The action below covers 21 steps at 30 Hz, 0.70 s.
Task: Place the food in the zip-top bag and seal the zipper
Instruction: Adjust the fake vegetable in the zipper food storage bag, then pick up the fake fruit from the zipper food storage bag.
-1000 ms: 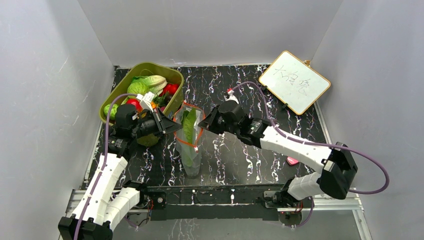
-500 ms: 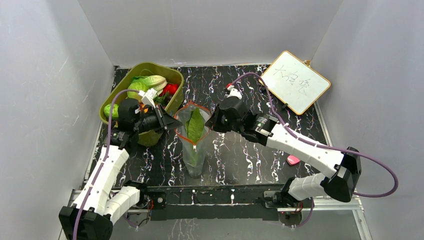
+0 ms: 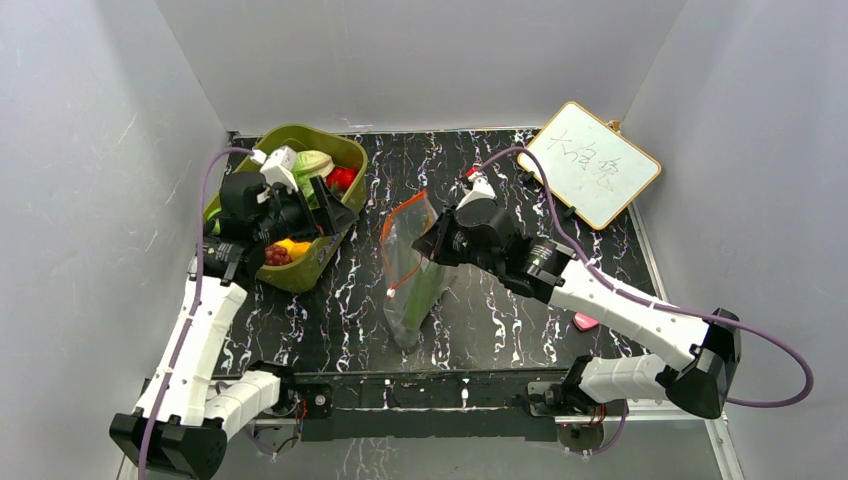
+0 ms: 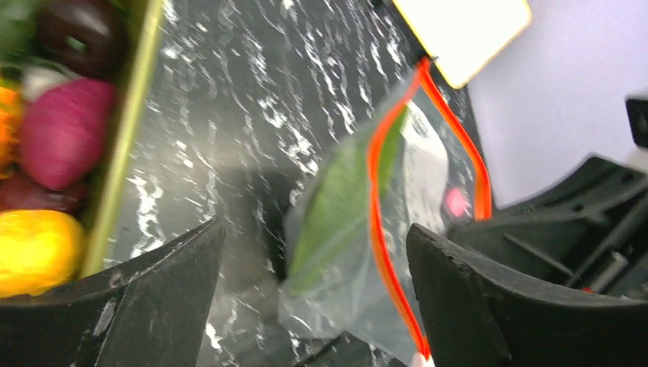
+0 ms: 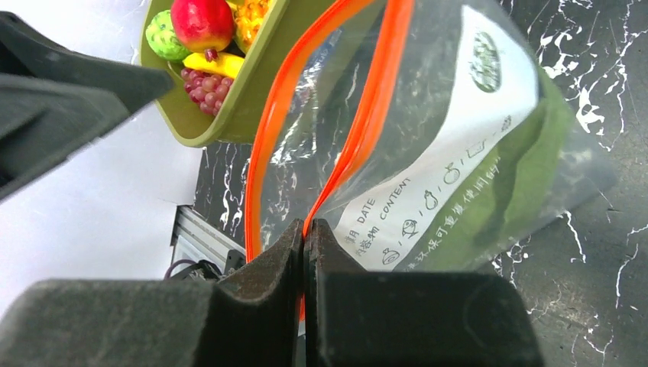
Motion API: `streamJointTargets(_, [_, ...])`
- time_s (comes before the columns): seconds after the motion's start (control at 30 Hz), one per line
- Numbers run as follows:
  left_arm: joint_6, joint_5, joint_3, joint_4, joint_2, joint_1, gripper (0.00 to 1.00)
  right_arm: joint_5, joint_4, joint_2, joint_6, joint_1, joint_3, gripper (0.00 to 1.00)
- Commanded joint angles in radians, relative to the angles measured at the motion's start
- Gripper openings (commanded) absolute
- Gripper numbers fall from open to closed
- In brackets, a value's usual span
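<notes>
The zip-top bag [image 3: 415,280] hangs over the middle of the table, its bottom toward the near edge. A long green leaf [image 4: 336,199] lies inside it. My right gripper [image 5: 306,229] is shut on the right side of the red-orange zipper [image 3: 400,215], and the mouth gapes a little. The white slider tab [image 3: 392,293] sits at the near end of the strip. My left gripper [image 3: 338,213] is open and holds nothing, at the right rim of the olive tub [image 3: 345,150], apart from the bag. More food is in the tub: cabbage [image 3: 312,162], red fruit [image 5: 202,19], grapes [image 5: 206,84].
A white wood-framed board [image 3: 590,163] leans at the back right. A small pink piece [image 3: 585,321] lies on the table by the right arm. Grey walls close in the left, back and right sides.
My left gripper let go of the bag's mouth, opened wide and drew back left to the tub. The mouth narrowed and the bag swung toward the right gripper, which stays shut on the strip.
</notes>
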Motion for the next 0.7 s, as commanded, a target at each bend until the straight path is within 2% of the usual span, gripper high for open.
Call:
streamJointTargets(0.0, [0.145,-0.264,0.099,-0.116,0.028,0.0,0.92,0.016,0.092,-0.042,-0.002,0.003,-0.022,0.0])
streamJointTargets(0.03, [0.154,-0.289,0.118,-0.13,0.046,0.0,0.97,0.02,0.086,-0.042,-0.007,0.004,-0.022,0.0])
streamJointTargets(0.07, [0.161,-0.316,0.137,-0.143,0.066,0.0,0.98,0.023,0.081,-0.044,-0.012,0.004,-0.022,0.0])
streamJointTargets(0.3, [0.266,-0.557,0.19,-0.168,0.161,0.007,0.98,0.014,0.077,-0.07,-0.033,0.003,-0.024,0.0])
streamJointTargets(0.53, [0.321,-0.707,0.217,-0.167,0.248,0.071,0.95,-0.015,0.093,-0.066,-0.08,0.003,-0.005,0.0])
streamJointTargets(0.67, [0.365,-0.715,0.201,-0.131,0.282,0.15,0.97,-0.03,0.104,-0.074,-0.079,0.004,-0.019,0.0])
